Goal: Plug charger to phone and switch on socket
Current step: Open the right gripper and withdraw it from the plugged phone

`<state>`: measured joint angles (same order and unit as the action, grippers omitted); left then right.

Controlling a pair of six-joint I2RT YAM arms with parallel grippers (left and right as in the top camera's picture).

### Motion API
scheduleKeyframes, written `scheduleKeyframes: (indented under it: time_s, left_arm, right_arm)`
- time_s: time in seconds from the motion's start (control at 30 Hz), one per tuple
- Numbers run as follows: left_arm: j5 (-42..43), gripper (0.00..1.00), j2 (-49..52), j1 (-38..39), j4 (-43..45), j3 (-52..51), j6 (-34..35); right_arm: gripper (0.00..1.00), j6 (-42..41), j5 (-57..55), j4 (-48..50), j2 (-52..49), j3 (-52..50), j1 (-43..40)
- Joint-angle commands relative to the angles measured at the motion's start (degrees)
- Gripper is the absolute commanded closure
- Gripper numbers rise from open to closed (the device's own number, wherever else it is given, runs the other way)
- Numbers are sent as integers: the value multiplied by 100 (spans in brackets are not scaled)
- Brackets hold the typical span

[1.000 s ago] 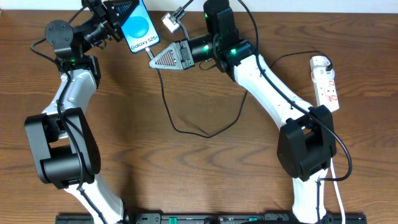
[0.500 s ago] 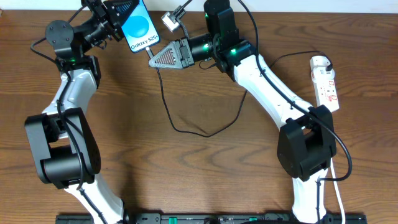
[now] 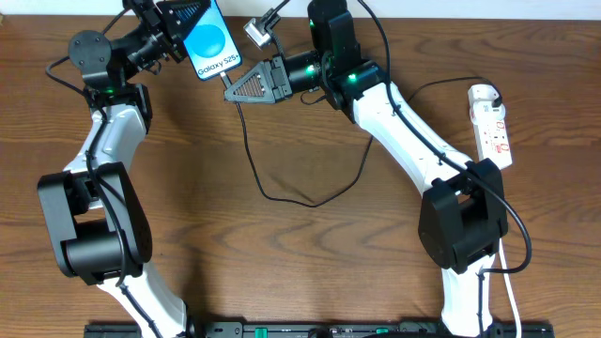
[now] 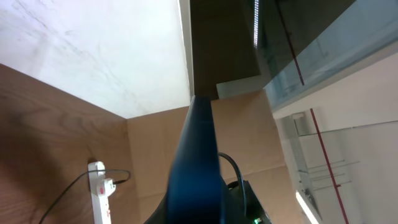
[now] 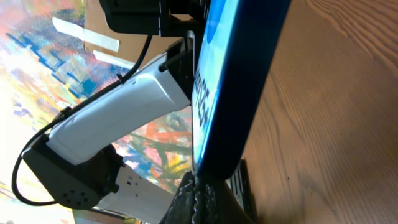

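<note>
Brown wooden worktop (image 3: 282, 272), with the white red-marked power strip (image 3: 493, 122) way off at the right edge, nearer the right arm. The left gripper (image 3: 188, 21) is clamped on the slim blue-screened phone (image 3: 210, 42) at the far side, long axis far-to-near. Its near end sits right against the right gripper (image 3: 233, 92), which pinches the thin black charger cable (image 3: 246, 136) by its plug. Seated? Can't tell.

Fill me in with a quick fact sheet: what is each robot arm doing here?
Left gripper: shut on the phone, blue screen facing up
Right gripper: shut on the charger, at the phone's lower edge
Plug seated: cannot tell
Socket: lying on the table at far right, untouched
</note>
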<state>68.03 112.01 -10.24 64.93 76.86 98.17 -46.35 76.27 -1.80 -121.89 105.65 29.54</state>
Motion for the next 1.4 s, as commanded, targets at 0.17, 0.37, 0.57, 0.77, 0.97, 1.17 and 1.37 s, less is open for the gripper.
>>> scheduleKeyframes:
  time_s: [0.17, 0.37, 0.57, 0.77, 0.97, 1.17, 1.37]
  left_arm:
    - [669, 93, -46, 170, 98, 92, -195]
    - [767, 93, -46, 354, 98, 92, -216]
    - [852, 93, -46, 422, 101, 92, -216]
    - [892, 93, -46, 417, 98, 92, -216]
    - [894, 93, -46, 407, 98, 92, -260]
    - [894, 93, -46, 254, 96, 92, -321]
    - [973, 93, -46, -9, 94, 92, -348]
  right_arm:
    - [99, -188, -811, 101, 0, 31, 13]
    - [99, -188, -890, 144, 0, 31, 4]
    - [99, -186, -914, 142, 0, 31, -66]
    - [99, -184, -861, 138, 0, 31, -140]
    - [96, -177, -785, 109, 0, 31, -149]
    - [70, 15, -516, -92, 0, 31, -149]
    - [66, 363, -400, -575, 0, 31, -149]
